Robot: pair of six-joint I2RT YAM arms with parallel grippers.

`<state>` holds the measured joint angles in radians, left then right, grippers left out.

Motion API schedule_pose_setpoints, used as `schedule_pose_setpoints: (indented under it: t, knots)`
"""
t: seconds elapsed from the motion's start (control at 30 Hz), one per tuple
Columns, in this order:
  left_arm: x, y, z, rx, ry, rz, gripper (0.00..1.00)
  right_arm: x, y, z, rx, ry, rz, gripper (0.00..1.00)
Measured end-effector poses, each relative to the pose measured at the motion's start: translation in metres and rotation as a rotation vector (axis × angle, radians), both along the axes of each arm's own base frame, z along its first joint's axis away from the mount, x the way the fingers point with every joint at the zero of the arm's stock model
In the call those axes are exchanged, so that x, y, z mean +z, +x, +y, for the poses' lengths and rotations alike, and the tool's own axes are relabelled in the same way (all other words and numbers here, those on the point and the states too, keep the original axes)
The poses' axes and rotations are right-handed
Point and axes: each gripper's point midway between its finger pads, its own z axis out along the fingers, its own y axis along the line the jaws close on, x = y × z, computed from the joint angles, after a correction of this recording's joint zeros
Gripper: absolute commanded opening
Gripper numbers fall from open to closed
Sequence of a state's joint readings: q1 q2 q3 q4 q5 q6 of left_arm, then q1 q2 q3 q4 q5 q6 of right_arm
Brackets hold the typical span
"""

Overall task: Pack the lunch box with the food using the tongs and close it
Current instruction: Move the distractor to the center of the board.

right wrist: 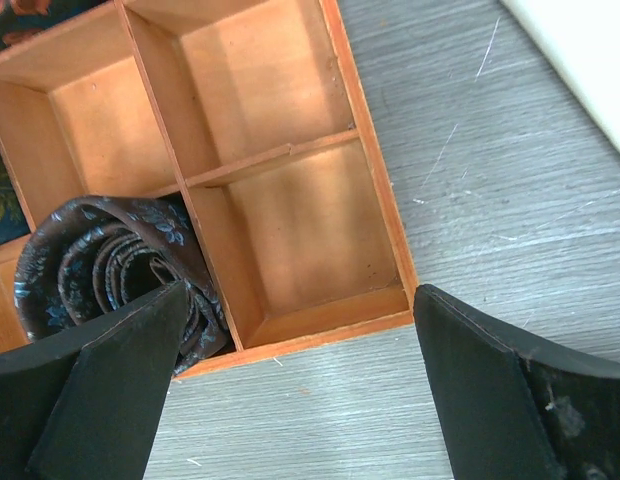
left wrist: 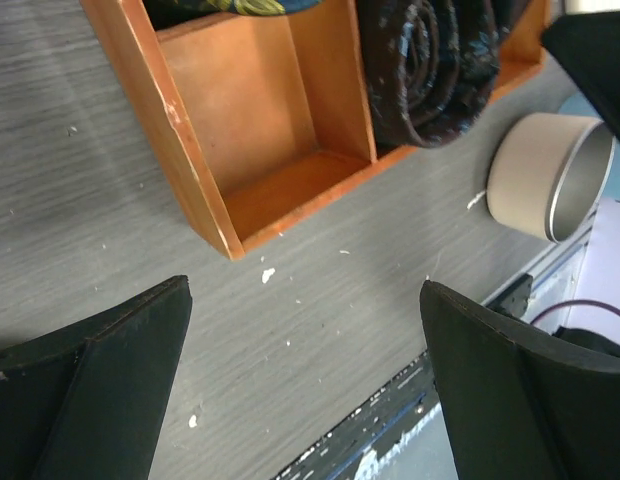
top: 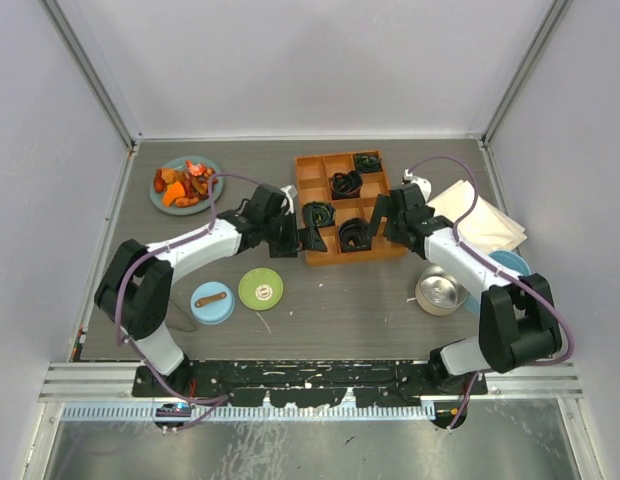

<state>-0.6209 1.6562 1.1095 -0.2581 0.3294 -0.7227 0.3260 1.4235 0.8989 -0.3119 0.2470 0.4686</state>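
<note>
**Desk:** How do your hands stand?

**Me:** Both are spread wide and hold nothing. I have my left hand (top: 300, 236) above the bench (top: 340, 300), by the near left corner of the orange tray (top: 315, 180). My right hand (top: 384, 216) hangs over the tray's right side. From its wrist camera I see bare wooden compartments and one black coil (right wrist: 100, 260) beside them.

**Desk:** Where is the lunch box?

**Me:** It lies in parts on the bench, all open. The steel tin (top: 441, 290) sits near my right arm, well clear of the tray. The light-blue cylinder (top: 510, 268) stands just behind the tin, and my right arm half hides it. The green lid (top: 260, 289) lies flat on the near left side. The blue lid (top: 212, 302) lies just beside it, further left.

**Desk:** And the food?

**Me:** The food (top: 183, 183) is a loose pile of orange, red and brown chunks on the teal plate (top: 185, 211), in the far left corner. It is well apart from both hands.

**Desk:** Anything else on the bench?

**Me:** A white cloth (top: 480, 220) lies at the far right, beyond the cylinder.
</note>
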Motion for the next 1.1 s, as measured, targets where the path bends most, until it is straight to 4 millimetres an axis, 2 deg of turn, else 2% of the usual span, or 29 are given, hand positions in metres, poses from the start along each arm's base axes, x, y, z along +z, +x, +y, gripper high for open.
schedule_pose_setpoints:
  t: [0.13, 0.33, 0.43, 0.5, 0.87, 1.0, 1.1]
  knots:
    - [-0.015, 0.005, -0.002, 0.020, 0.012, 0.030, 0.98, 0.018, -0.007, 0.000, 0.020, 0.019, -0.022, 1.00]
    - [-0.032, 0.006, -0.017, 0.017, -0.018, 0.073, 1.00, 0.076, -0.026, -0.004, 0.035, 0.071, -0.155, 1.00]
    - [-0.049, 0.005, -0.032, -0.002, -0.014, 0.117, 1.00, 0.091, -0.036, -0.007, 0.036, 0.080, -0.185, 1.00]
    - [-0.058, 0.004, -0.043, -0.012, -0.016, 0.138, 0.99, 0.096, -0.042, -0.011, 0.032, 0.074, -0.191, 1.00]
    - [-0.041, 0.013, -0.119, -0.093, -0.124, 0.121, 0.97, 0.095, -0.063, -0.028, -0.005, 0.017, -0.157, 1.00]
    - [-0.037, 0.015, -0.131, -0.103, -0.143, 0.121, 0.96, 0.096, -0.068, -0.034, -0.021, 0.001, -0.153, 1.00]
    - [-0.038, 0.015, -0.130, -0.103, -0.142, 0.120, 0.98, 0.098, -0.070, -0.037, -0.032, -0.006, -0.160, 1.00]
